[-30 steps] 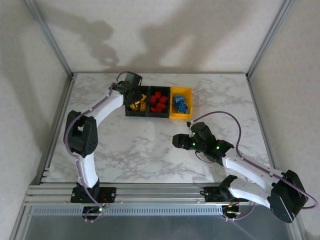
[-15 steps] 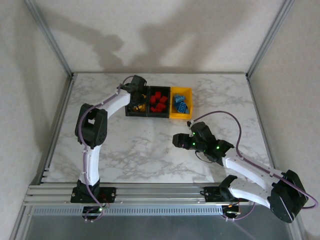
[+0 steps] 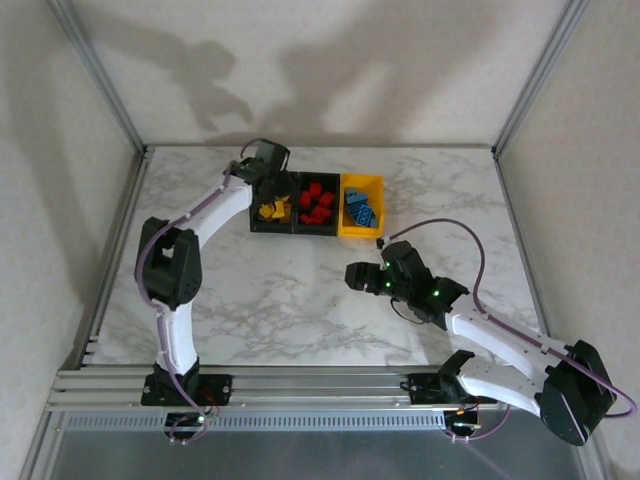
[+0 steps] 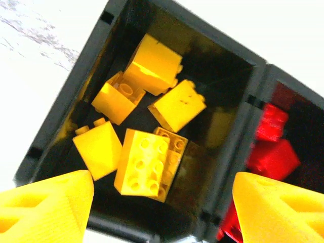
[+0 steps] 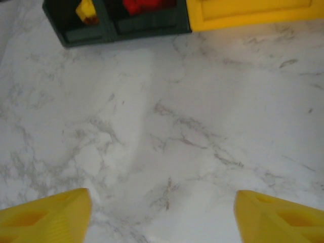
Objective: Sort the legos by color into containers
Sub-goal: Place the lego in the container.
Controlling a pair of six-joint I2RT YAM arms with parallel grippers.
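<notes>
The counter (image 3: 290,300) is a pale slab with a white marble pattern and thin grey veins running across it. Plain off-white walls close it in on three sides: a back wall (image 3: 400,60), a left wall (image 3: 50,200) and a right wall (image 3: 590,180). Two slanting aluminium posts (image 3: 100,75) rise from the counter's far corners. Grooved aluminium rails (image 3: 320,385) run along its near edge, with a ribbed grey strip (image 3: 320,422) just below them. The light is even and diffuse. It throws soft, broad shadows (image 3: 200,80) onto the back wall, and a fainter grey patch dims the upper part of the left wall.
</notes>
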